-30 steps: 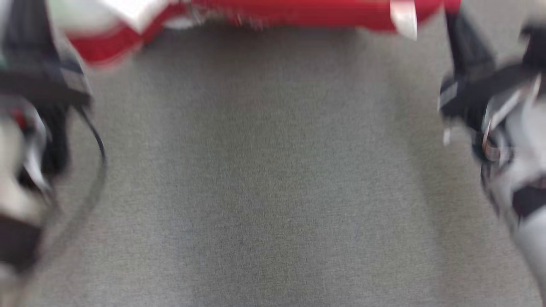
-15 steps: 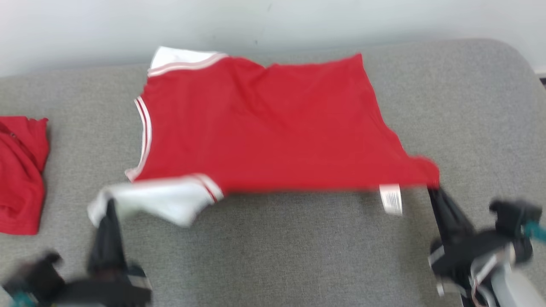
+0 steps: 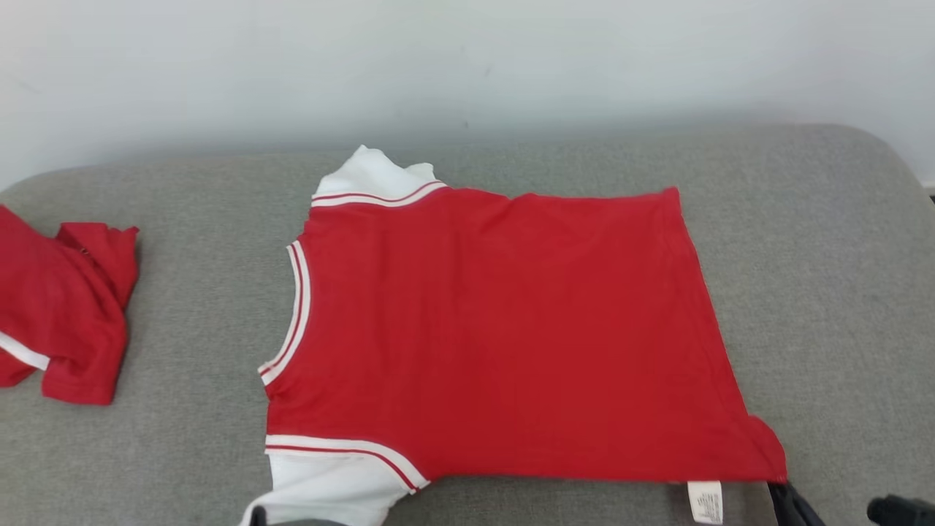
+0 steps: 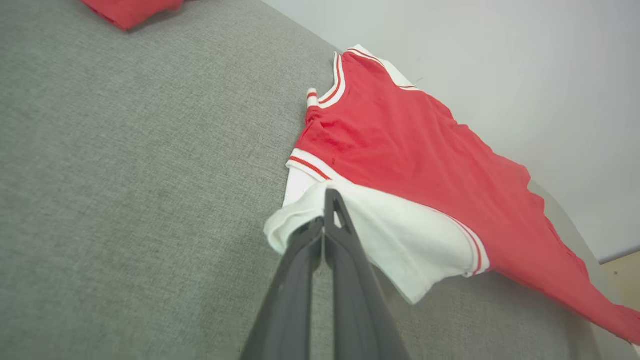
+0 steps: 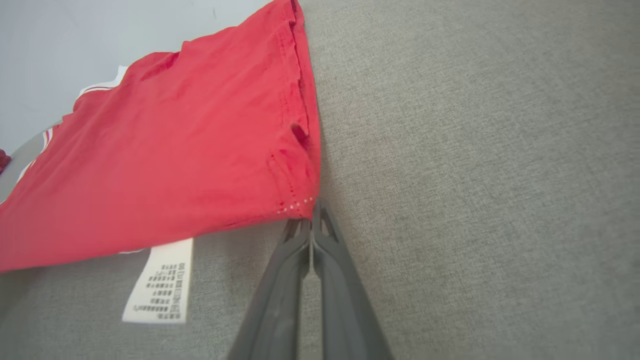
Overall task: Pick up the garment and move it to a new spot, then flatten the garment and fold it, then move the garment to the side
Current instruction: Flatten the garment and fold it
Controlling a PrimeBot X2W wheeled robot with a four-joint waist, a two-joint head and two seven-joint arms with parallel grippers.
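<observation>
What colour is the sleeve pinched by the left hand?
White sleeve, red stripe at its seam; left wrist view shows it best.

I work in a plain indoor room; home or test room, I cannot tell. Before me stands a broad bench (image 3: 182, 453) padded in grey woven cloth, its corners rounded. Right behind the bench rises a plain pale wall (image 3: 467, 66); past the bench's corner shows light wood-toned floor (image 4: 625, 280). On the bench lies a red garment (image 3: 497, 329), spread flat.
</observation>
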